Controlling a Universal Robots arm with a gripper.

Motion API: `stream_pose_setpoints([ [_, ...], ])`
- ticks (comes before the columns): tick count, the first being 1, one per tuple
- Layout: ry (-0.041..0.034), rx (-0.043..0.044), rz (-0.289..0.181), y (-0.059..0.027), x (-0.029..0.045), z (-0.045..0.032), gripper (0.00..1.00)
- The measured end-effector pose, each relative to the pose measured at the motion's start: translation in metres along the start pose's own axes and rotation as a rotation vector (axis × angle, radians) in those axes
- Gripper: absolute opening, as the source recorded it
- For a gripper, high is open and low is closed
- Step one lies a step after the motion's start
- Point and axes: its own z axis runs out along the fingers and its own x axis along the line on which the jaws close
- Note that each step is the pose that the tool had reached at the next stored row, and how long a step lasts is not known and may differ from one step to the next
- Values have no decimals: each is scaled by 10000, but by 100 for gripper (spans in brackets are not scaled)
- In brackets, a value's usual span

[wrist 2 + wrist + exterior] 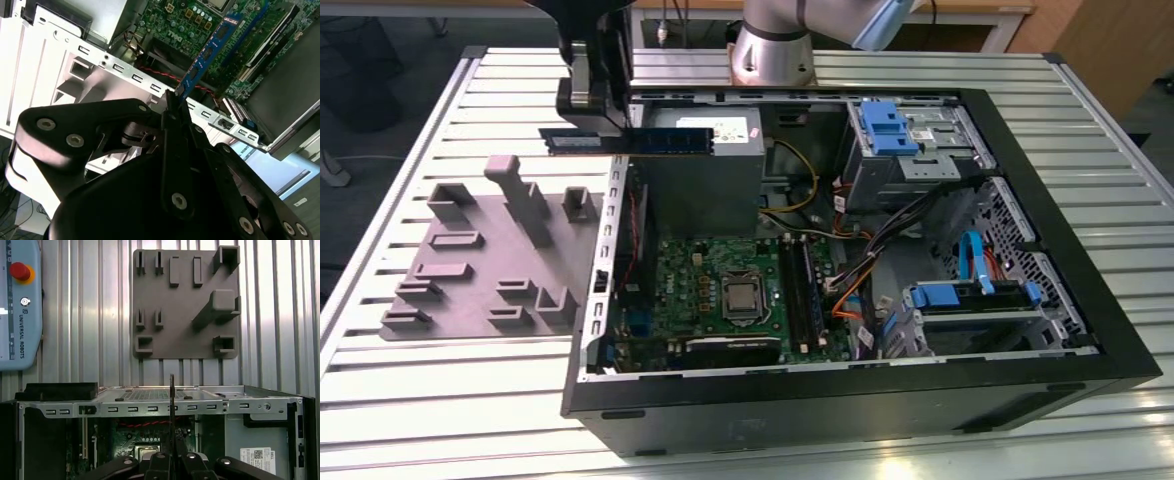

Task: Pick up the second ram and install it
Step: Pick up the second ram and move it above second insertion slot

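While the gripper (pixel 594 133) pinches the second ram (pixel 670 141) tight by its middle, it hangs above the computer case (pixel 854 398) wall, probably not yet over the motherboard slots (pixel 797 290).

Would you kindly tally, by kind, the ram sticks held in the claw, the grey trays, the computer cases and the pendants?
ram, held in the claw: 1
tray: 1
case: 1
pendant: 1
Total: 4
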Motion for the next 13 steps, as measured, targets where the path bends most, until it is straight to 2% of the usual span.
stream_pose_setpoints([
  [13,-1,1,-1,-194,-7,-5,14],
])
